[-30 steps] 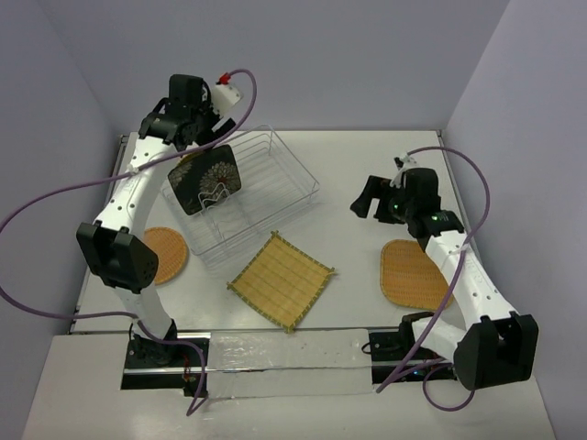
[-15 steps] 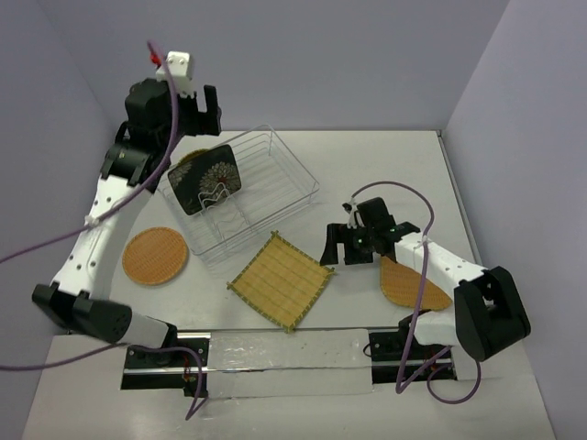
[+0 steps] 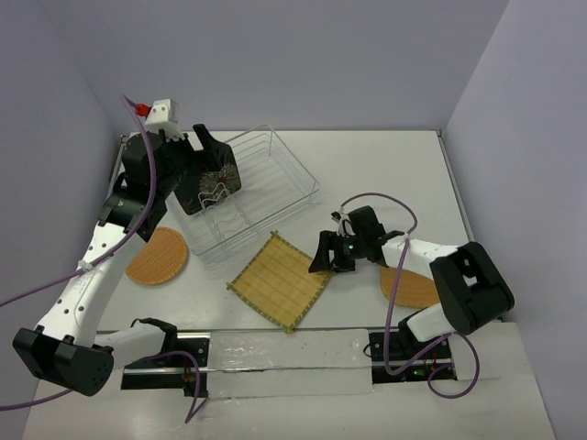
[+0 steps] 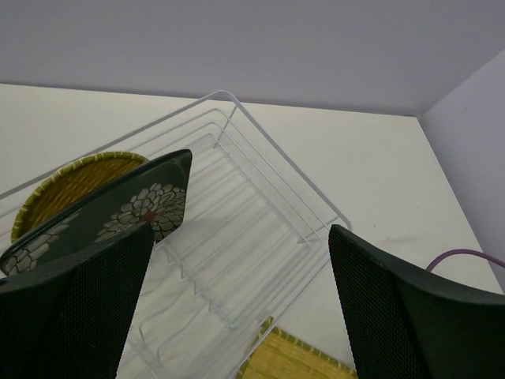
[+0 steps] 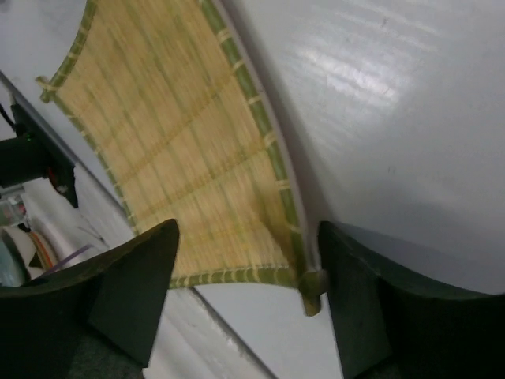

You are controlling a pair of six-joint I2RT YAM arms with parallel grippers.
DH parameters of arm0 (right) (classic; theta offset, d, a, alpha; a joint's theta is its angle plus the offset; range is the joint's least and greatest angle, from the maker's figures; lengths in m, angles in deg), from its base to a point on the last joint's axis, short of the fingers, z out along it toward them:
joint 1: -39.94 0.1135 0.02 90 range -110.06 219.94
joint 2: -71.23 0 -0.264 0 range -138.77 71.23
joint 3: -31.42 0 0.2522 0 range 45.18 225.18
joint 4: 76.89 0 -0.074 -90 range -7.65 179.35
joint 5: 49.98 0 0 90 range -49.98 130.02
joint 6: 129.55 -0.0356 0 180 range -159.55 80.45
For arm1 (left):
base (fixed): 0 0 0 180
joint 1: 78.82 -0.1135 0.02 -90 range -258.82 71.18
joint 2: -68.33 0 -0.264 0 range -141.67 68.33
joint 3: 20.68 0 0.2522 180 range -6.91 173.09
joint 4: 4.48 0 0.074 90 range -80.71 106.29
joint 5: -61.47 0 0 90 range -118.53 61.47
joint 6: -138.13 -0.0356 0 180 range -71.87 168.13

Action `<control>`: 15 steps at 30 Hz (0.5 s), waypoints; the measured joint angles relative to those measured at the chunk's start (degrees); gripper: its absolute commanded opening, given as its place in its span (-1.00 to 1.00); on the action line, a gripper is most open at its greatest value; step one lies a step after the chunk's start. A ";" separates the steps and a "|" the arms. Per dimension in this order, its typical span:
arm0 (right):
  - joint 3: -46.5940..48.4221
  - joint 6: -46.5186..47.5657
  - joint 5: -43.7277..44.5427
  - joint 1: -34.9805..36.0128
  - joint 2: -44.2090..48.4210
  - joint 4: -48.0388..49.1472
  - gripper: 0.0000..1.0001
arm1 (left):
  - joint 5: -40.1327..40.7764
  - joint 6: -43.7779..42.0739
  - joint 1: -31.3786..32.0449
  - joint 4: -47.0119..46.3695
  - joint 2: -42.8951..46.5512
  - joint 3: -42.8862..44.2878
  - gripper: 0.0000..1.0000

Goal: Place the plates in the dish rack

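Note:
The wire dish rack (image 3: pixel 280 179) stands at the back left. The black white-flowered plate (image 3: pixel 218 181) stands in its slots with a round orange woven plate (image 4: pixel 71 178) behind it. My left gripper (image 3: pixel 197 165) is open and empty, just above that end of the rack (image 4: pixel 260 213) and the black plate (image 4: pixel 118 213). The yellow bamboo plate (image 3: pixel 280 280) lies flat in the middle. My right gripper (image 3: pixel 323 258) is open, low at its right corner. In the right wrist view that corner of the bamboo plate (image 5: pixel 173 142) lies between the fingers (image 5: pixel 130 292).
A second round orange woven plate (image 3: pixel 158 255) lies left of the rack. A rounded-square orange plate (image 3: pixel 415 286) lies at the right, partly under my right arm. Purple cables loop beside both arms. Walls close the table at the back and sides.
My right gripper has moved left from above the rounded-square orange plate down to the bamboo plate's right corner. My left arm rose and came back down over the rack; the black plate stayed put.

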 measured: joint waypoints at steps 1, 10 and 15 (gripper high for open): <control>-0.48 -0.88 -0.71 -0.01 -0.59 2.05 0.35 | 0.00 0.33 0.01 0.02 -0.10 0.00 0.99; -5.18 -7.07 -2.92 0.14 -4.22 14.31 -0.55 | -0.05 1.08 0.02 1.10 -0.75 0.00 0.99; -5.86 -7.36 -6.91 0.16 -3.65 15.19 -1.00 | -0.04 0.98 0.02 1.66 -0.76 0.00 0.99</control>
